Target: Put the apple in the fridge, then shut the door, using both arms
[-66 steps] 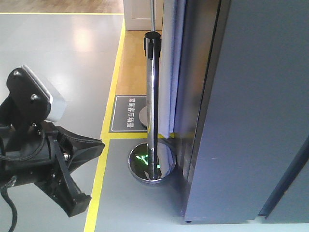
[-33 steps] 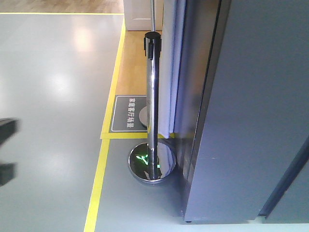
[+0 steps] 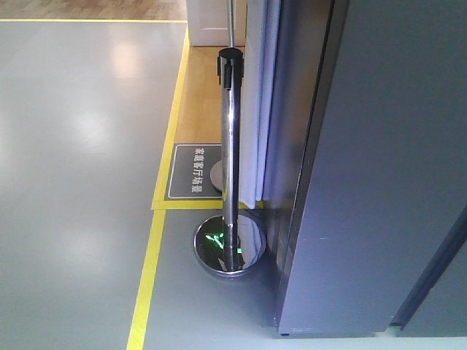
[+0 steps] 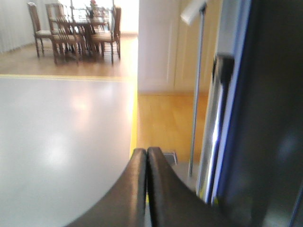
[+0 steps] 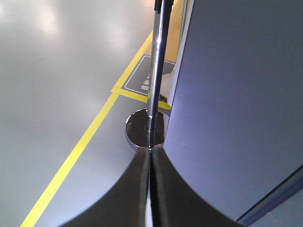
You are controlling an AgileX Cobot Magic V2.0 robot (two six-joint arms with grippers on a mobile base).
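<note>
Both grippers are closed with fingers pressed together and empty: left gripper (image 4: 147,156), right gripper (image 5: 151,153). The apple is in no view, presumably inside the fridge (image 3: 379,182). Judged step: closing, possibly complete; only the dark grey outer face of the door (image 5: 236,94) shows, just right of the right jaws. Next: confirm the door is seated. A chrome stanchion (image 3: 230,160) stands ahead of both jaws, near the fridge corner, limiting any sweep
</note>
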